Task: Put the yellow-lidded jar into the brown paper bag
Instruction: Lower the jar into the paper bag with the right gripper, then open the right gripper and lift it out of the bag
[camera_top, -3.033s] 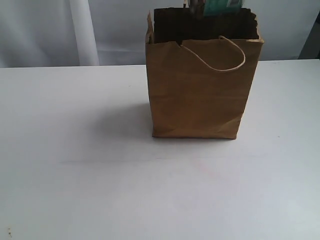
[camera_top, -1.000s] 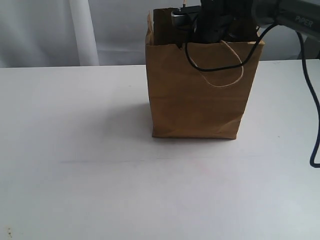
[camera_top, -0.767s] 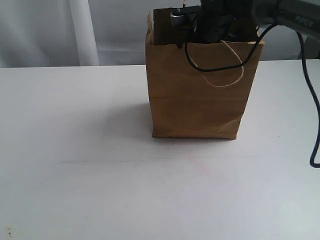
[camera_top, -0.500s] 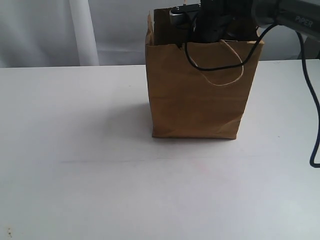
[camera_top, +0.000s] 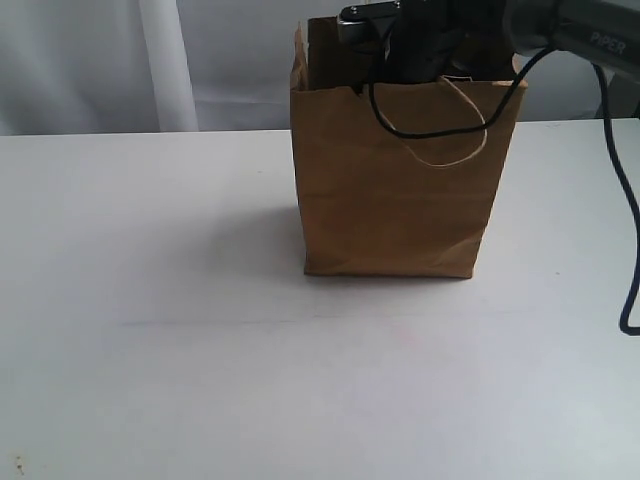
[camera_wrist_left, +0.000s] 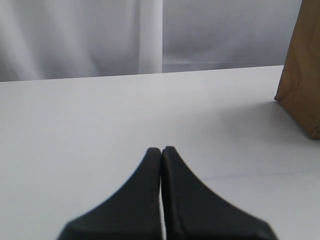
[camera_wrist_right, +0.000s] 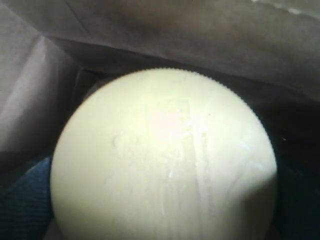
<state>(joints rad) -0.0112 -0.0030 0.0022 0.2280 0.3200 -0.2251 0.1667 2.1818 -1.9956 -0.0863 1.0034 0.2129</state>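
Note:
The brown paper bag (camera_top: 400, 190) stands upright at the back middle of the white table (camera_top: 200, 350). My right arm (camera_top: 430, 40) reaches down into its open top, so the right gripper is hidden inside. In the right wrist view the yellow-lidded jar's round pale-yellow lid (camera_wrist_right: 165, 155) fills the picture, with the bag's brown inner walls (camera_wrist_right: 200, 40) around it. I cannot tell whether the gripper holds the jar. My left gripper (camera_wrist_left: 161, 150) is shut and empty, low over the table, with the bag's corner (camera_wrist_left: 302, 75) off to its side.
A black cable (camera_top: 630, 250) hangs from the right arm down the right edge. Another cable loops over the bag's front rim beside the cord handle (camera_top: 450, 130). A white curtain (camera_top: 100, 60) hangs behind the table.
Three seconds ago the jar's teal label showed above the bag's top. The right arm has since come down into the bag, and over the last second it has risen slightly.

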